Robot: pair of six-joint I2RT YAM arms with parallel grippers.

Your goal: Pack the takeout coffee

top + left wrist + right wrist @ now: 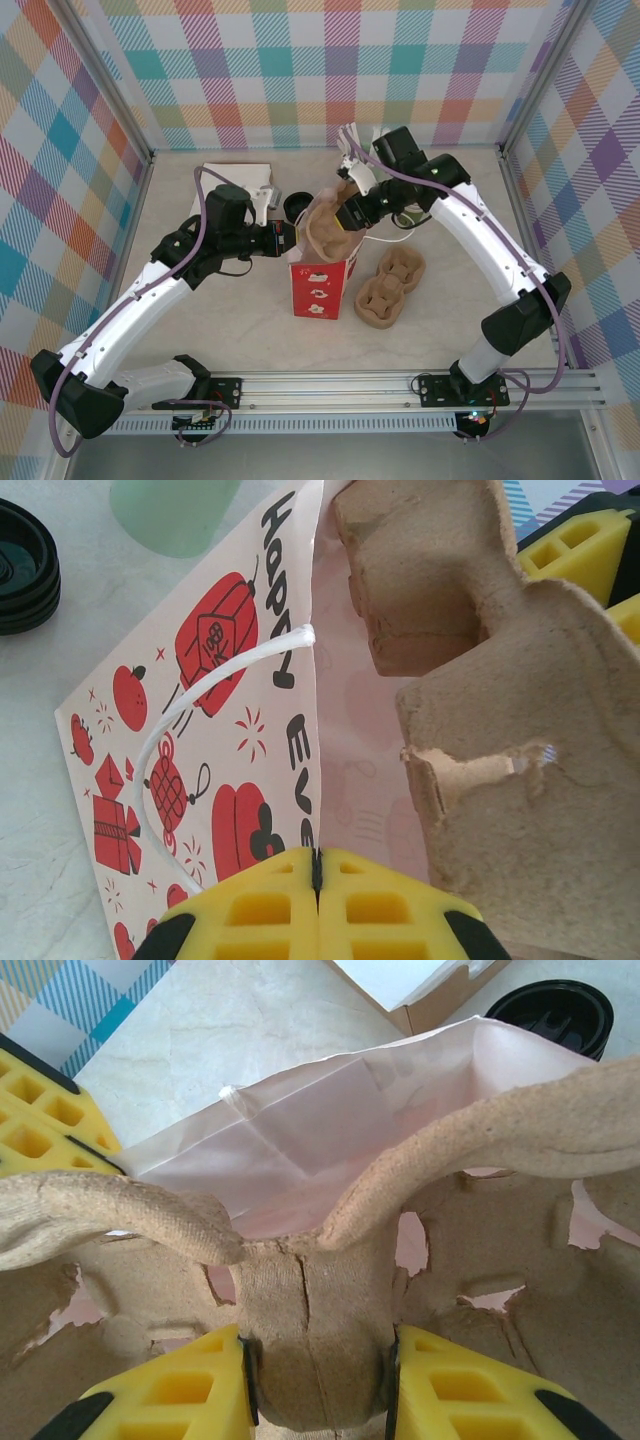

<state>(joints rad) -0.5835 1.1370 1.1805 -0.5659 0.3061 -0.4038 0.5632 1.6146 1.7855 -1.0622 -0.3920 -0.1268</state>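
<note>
Between the fingers of my left hand point(317, 905), which are pressed fully together, I have the rim of the paper gift bag point(200, 720) pinched, and the bag's mouth stands open. Its white cord handle point(300, 637) loops just ahead of that hand. My right hand point(318, 1360) is clamped on the centre post of a pulp cup carrier point(500, 1250), one yellow finger on each side. The carrier hangs tilted at the bag's mouth, directly in front of the left hand, with the pink inner wall of the bag showing beyond it. I cannot tell how far in it sits. Past the left hand, beyond the bag, a stack of black lids point(25, 575) stands near a pale green vessel point(170, 515) that the frame edge cuts off. I cannot tell where the takeout coffee is; that green vessel may or may not be it. On the near side of my right hand, one more carrier lies on the counter point(250, 340).
</note>
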